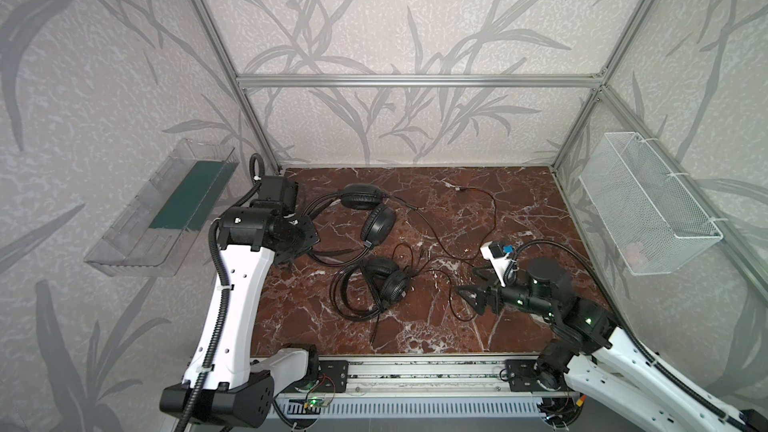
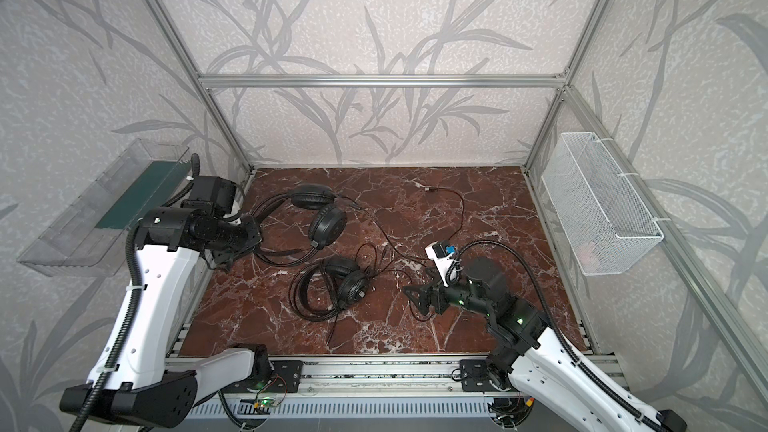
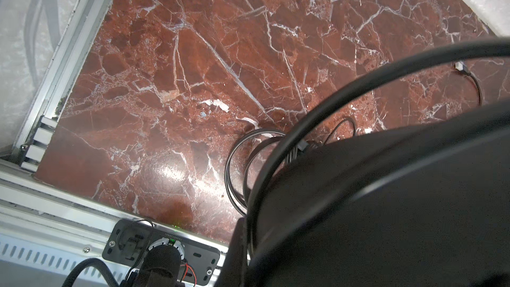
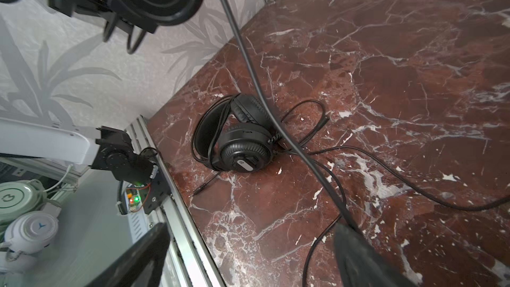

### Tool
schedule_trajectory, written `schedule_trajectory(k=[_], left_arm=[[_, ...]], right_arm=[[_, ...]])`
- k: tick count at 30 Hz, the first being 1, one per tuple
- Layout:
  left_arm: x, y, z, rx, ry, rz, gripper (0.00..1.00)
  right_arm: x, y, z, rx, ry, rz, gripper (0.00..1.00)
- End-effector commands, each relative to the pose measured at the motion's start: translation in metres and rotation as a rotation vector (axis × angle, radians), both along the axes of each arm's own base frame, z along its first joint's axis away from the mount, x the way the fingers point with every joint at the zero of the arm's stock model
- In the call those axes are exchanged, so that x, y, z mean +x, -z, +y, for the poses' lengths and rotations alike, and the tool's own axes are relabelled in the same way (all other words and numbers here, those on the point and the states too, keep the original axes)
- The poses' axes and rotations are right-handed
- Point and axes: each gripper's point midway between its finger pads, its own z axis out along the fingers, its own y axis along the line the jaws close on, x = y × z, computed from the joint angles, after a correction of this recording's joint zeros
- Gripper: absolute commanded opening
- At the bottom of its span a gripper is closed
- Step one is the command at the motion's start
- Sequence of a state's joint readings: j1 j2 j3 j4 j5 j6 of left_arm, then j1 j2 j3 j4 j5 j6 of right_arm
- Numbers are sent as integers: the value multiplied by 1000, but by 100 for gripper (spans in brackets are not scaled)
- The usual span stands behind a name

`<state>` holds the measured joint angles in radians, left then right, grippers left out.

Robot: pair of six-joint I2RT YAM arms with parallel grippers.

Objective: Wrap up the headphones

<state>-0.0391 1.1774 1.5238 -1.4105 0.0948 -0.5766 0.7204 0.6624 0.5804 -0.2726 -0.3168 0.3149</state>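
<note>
Two black headphones show in both top views. The far one (image 1: 365,209) (image 2: 320,214) hangs with its wire headband running into my left gripper (image 1: 309,238) (image 2: 249,238), which is shut on it. In the left wrist view its headband (image 3: 386,202) fills the corner beside one finger (image 3: 233,255). Its thin cable (image 1: 478,209) trails right across the table. The near one (image 1: 384,284) (image 4: 242,142) lies flat among loose cable loops. My right gripper (image 1: 467,282) (image 2: 415,280) (image 4: 248,258) stands open to its right, low over the table. The raised cable (image 4: 276,122) runs against one finger.
The red marble table (image 1: 519,209) is walled on three sides. A clear plastic bin (image 1: 166,218) hangs on the left wall, a white mesh basket (image 1: 648,205) on the right. An aluminium rail (image 1: 415,371) borders the front. The cable's plug (image 1: 458,189) lies at the back.
</note>
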Motion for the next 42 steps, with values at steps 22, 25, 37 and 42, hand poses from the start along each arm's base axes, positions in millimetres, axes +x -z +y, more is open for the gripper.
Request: schedule_trajectory(k=[22, 25, 37, 42], left_arm=[[-6, -29, -16, 32, 125, -86, 0], [-7, -27, -22, 11, 147, -76, 0], [-6, -36, -34, -52, 176, -99, 0], [-4, -39, -37, -67, 183, -102, 0]], right_arm=[[17, -13, -27, -85, 149, -115, 74], [18, -13, -28, -74, 155, -125, 74], [16, 25, -43, -86, 250, -45, 50], [2, 24, -45, 0, 224, -39, 52]])
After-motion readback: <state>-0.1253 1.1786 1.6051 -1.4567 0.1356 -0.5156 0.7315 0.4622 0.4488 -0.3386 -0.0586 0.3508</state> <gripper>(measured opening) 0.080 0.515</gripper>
